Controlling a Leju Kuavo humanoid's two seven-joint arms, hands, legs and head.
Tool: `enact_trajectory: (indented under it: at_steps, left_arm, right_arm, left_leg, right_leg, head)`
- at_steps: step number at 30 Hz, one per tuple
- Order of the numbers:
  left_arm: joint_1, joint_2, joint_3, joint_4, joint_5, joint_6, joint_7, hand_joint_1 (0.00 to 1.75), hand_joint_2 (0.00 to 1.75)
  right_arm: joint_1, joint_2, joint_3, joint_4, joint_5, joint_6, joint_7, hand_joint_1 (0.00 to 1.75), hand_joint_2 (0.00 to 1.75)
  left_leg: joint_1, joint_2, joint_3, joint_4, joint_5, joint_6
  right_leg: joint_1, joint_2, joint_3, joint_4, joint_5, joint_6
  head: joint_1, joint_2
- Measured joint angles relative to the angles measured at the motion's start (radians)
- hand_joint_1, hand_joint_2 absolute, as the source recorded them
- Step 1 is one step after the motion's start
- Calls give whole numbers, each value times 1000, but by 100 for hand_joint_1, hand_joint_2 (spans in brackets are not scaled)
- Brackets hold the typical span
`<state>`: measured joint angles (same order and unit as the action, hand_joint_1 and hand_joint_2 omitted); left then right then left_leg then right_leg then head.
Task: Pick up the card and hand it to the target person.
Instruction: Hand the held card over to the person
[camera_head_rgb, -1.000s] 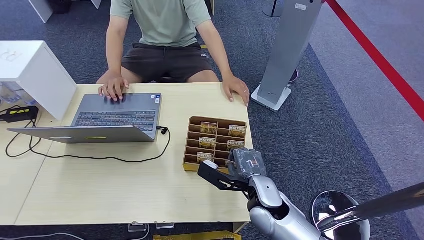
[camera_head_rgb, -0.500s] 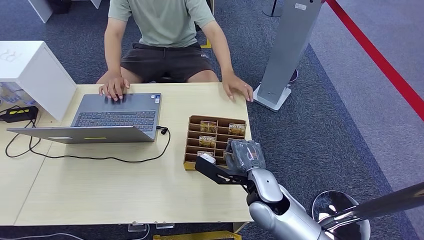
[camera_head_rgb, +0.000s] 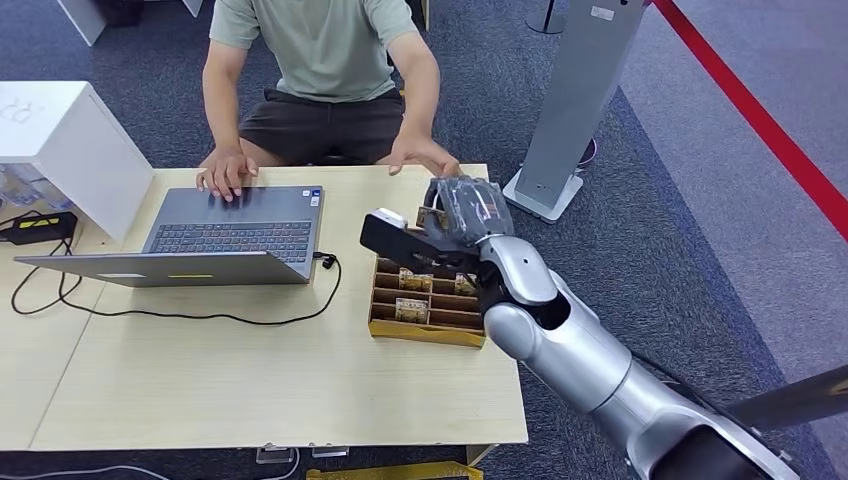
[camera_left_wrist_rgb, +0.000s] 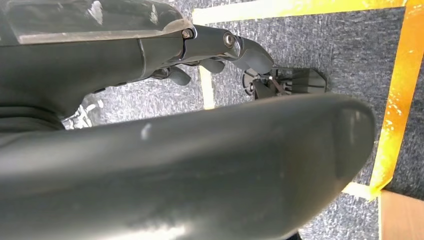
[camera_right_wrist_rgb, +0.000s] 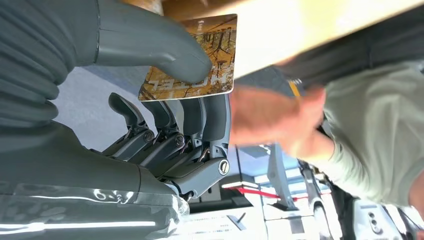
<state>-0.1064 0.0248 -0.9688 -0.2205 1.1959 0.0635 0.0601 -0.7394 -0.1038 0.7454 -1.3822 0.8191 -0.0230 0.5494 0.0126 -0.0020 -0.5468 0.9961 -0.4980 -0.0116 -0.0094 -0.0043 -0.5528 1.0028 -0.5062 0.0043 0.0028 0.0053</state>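
My right hand (camera_head_rgb: 462, 212) hovers above the far end of the brown card box (camera_head_rgb: 425, 330), lifted toward the seated person (camera_head_rgb: 325, 60). It pinches a brown-and-gold hotel card (camera_right_wrist_rgb: 192, 60) between the thumb (camera_right_wrist_rgb: 150, 45) and the dark fingers (camera_right_wrist_rgb: 200, 125) behind it; a corner of that card (camera_head_rgb: 431, 213) peeks out in the head view. The person's hand (camera_head_rgb: 425, 155) reaches over the table's far edge, a short gap from the card, and is blurred (camera_right_wrist_rgb: 270, 120) in the right wrist view. My left hand (camera_left_wrist_rgb: 220, 47) hangs over the carpet, holding nothing.
Several more cards stand in the box's slots (camera_head_rgb: 415, 283). An open laptop (camera_head_rgb: 235, 235) with a black cable (camera_head_rgb: 200, 315) sits to the left, the person's other hand on it. A white box (camera_head_rgb: 60, 140) stands far left, and a grey stand (camera_head_rgb: 575, 100) rises beyond the table's right corner.
My right hand lifted the card out from the box's near end and carried it up toward the person. The person's hand left the table corner and moved toward the card.
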Motion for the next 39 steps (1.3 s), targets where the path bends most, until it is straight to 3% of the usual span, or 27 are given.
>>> enact_trajectory:
  at_steps: [7, 15, 19, 30, 37, 39]
  left_arm:
    - [-15, 0, -28, 0, -1, -1, 18, 0, 0]
    - [-15, 0, -48, 1, 5, 2, 24, 0, 0]
    - [-15, 0, -52, 2, 12, 0, 23, 0, 0]
    - [-14, 0, -66, 8, 29, -4, 2, 0, 0]
    - [-14, 0, -66, 9, 37, -4, -2, 0, 0]
    - [-8, 0, -66, 10, 50, -4, -7, 0, 0]
  right_arm:
    - [-146, 99, 38, 341, -18, -101, -119, 157, 175]
    - [-212, 193, 72, 606, 1, -124, -141, 157, 175]
    - [-230, 223, 83, 688, 13, -138, -151, 0, 175]
    - [-258, 249, 103, 768, 50, -170, -155, 0, 175]
    - [-268, 249, 104, 761, 63, -174, -156, 0, 175]
    - [-263, 233, 104, 676, 81, -160, -137, 0, 175]
  left_leg:
    - [0, 0, -1, 0, 0, 0]
    - [0, 0, -2, 0, 0, 0]
    - [0, 0, -2, 0, 0, 0]
    - [0, 0, -2, 0, 0, 0]
    - [0, 0, -2, 0, 0, 0]
    - [0, 0, -1, 0, 0, 0]
  right_leg:
    - [0, -1, 0, 0, 0, 0]
    - [0, 0, -2, 0, 0, 0]
    - [0, 0, -2, 0, 0, 0]
    - [0, 0, -2, 0, 0, 0]
    - [0, 0, -2, 0, 0, 0]
    - [0, 0, -3, 0, 0, 0]
  head:
    - [0, 0]
    - [1, 0]
    - [1, 0]
    - [0, 0]
    - [1, 0]
    - [0, 0]
